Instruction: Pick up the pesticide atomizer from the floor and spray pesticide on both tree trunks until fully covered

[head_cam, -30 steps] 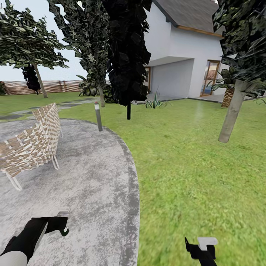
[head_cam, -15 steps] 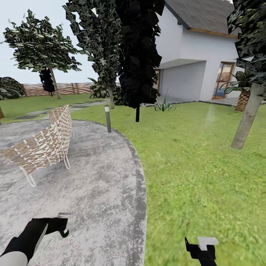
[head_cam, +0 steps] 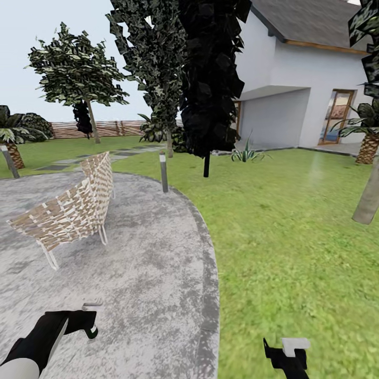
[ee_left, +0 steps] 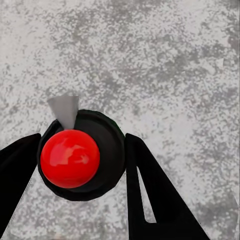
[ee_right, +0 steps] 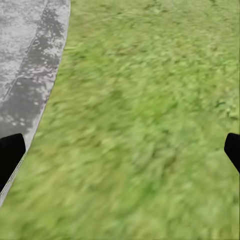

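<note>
— Why is your left gripper so low?
— It clamps the pesticide atomizer above the floor. My right gripper hangs spread, empty, over grass.

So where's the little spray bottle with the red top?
The pesticide atomizer sits between the left gripper fingers, above the grey concrete floor, at the head view's lower left.
</note>
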Controlling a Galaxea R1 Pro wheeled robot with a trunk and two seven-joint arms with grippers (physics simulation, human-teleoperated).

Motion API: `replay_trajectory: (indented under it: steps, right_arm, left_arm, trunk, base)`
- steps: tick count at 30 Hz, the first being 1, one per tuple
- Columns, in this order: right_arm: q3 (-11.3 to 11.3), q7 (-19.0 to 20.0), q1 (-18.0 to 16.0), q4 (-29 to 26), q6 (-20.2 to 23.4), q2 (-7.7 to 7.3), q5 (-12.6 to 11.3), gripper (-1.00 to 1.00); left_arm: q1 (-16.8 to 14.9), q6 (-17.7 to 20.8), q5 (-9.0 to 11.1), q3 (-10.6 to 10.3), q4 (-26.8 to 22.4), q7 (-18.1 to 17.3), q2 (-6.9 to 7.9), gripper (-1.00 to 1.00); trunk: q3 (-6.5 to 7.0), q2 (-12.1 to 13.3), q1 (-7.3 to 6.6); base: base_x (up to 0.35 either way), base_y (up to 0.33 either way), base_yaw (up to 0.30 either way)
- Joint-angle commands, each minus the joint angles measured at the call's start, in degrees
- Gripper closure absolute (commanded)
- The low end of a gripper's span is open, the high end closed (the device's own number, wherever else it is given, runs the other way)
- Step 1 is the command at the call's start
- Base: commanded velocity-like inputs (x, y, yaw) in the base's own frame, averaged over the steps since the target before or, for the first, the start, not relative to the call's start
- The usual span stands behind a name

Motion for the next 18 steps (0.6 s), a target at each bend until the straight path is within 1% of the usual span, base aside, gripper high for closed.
replay_trajectory:
  steps: [1,10,13,18]
  right_arm:
    - [0.0,-0.1,0.0,0.0,-0.2,0.00,0.0,-1.00]
    - [0.0,-0.1,0.0,0.0,-0.2,0.04,0.0,-1.00]
    - [0.0,-0.1,0.0,0.0,-0.2,0.07,0.0,-1.00]
    - [0.0,-0.1,0.0,0.0,-0.1,0.25,0.1,-1.00]
  left_arm:
    - [0.0,0.2,-0.6,0.3,-0.1,-0.6,-0.05,1.00]
    - [0.0,0.2,-0.6,0.4,0.0,-0.6,-0.05,1.00]
    - [0.0,0.2,-0.5,0.3,0.3,-0.6,-0.05,1.00]
    - [0.0,0.1,-0.5,0.3,0.7,-0.5,-0.05,1.00]
  trunk:
    - [-0.05,0.0,0.02]
    - [-0.04,0.0,0.02]
    - [-0.04,0.0,0.02]
    - [-0.06,0.0,0.02]
  base:
    - [0.338,0.000,0.015]
    - [0.339,0.000,0.020]
    - [0.339,0.000,0.190]
    - [0.336,0.043,0.265]
